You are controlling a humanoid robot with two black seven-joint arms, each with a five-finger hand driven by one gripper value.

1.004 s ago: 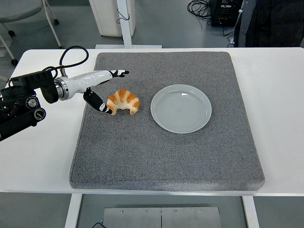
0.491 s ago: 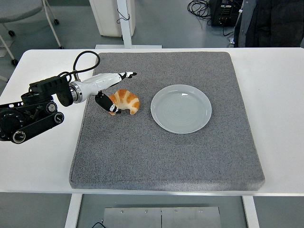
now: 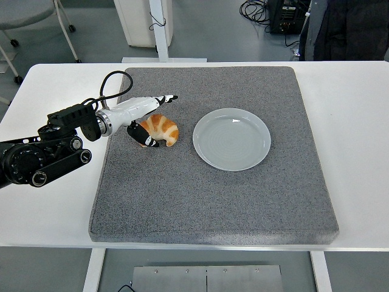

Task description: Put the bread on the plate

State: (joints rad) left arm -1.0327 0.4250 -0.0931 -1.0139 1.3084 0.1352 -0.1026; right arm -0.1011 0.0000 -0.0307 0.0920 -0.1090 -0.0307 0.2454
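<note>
A golden croissant (image 3: 165,130) lies on the grey mat (image 3: 213,194), a short way left of the empty pale grey plate (image 3: 231,139). My left hand (image 3: 159,120) comes in from the left and straddles the croissant's left end. Its long fingers (image 3: 165,98) point right just beyond the far side, clear of the bread. The thumb (image 3: 144,139) rests against the near-left side. The hand is open and the croissant still lies flat on the mat. The right arm is out of view.
The mat covers most of the white table (image 3: 358,121). The left arm's black forearm and cable (image 3: 51,152) lie over the table's left part. A chair (image 3: 24,18), a white post (image 3: 159,27) and a person's dark clothing (image 3: 346,27) stand beyond the far edge.
My left arm has slid to the right, bringing the hand closer around the croissant, and the thumb has come up against its near-left side. The croissant and the plate have stayed put.
</note>
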